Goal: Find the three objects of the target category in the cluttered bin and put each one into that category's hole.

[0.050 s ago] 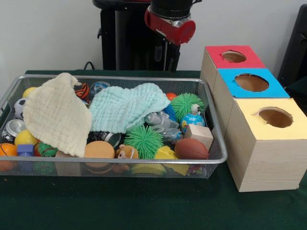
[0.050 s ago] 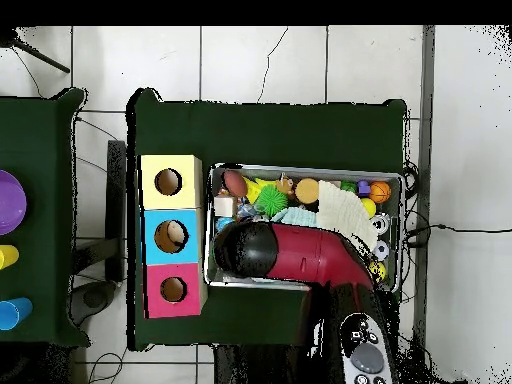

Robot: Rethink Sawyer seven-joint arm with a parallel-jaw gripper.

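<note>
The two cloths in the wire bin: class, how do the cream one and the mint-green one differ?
The cream cloth drapes steeply over the clutter at the bin's left end in the front view; the mint-green cloth lies flatter, nearer the middle. The cream one hangs to a point near the front wall; the green one's edge is folded over. Both are crinkled fabric covering toys.

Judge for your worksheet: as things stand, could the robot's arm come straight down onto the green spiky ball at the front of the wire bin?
Probably yes. The green spiky ball lies on top of the clutter with neither cloth over it, and the arm is raised above the bin. The gripper itself is visible in the front view.
</note>
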